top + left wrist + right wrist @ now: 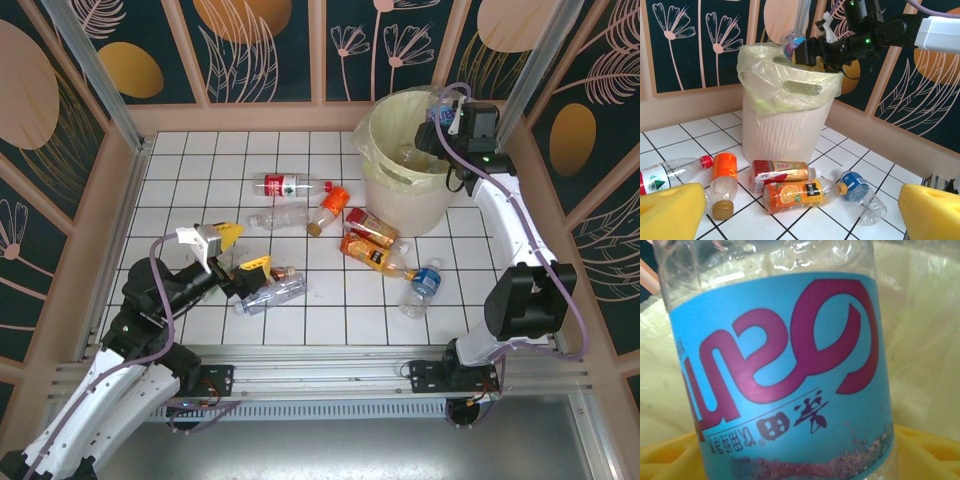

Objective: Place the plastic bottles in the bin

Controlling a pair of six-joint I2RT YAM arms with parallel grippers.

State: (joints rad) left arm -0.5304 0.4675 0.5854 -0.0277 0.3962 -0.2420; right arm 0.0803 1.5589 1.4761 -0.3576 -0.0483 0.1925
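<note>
So the right gripper (443, 122) hangs over the bin (400, 185), which sits in the far-right corner of the table (200, 160), and a blue-label bottle (792, 45) is right at its fingers above the rim. That bottle stands more or less upright, leaning a little, with its long axis crossing the fingers. Honestly can't tell which end is the cap, or whether the pads are squeezing it or slack

Left gripper (240, 250) hovers high over the left-middle of the table, jaws spread wide with nothing between them. A clear crumpled bottle (272, 292) lies below it, roughly parallel to the near edge

The rest of the bottles lie flat mid-table:
- a red-label bottle (288, 184) parallel to the far edge, red cap pointing right
- an orange-label bottle (335, 203) on a diagonal, brown cap toward the near-left
- a red-and-gold bottle (371, 227) and an orange juice bottle (372, 254) touching side by side near the bin's foot, juice cap aimed near-right
- another blue-labelled bottle (422, 287) nearer the right edge
</note>
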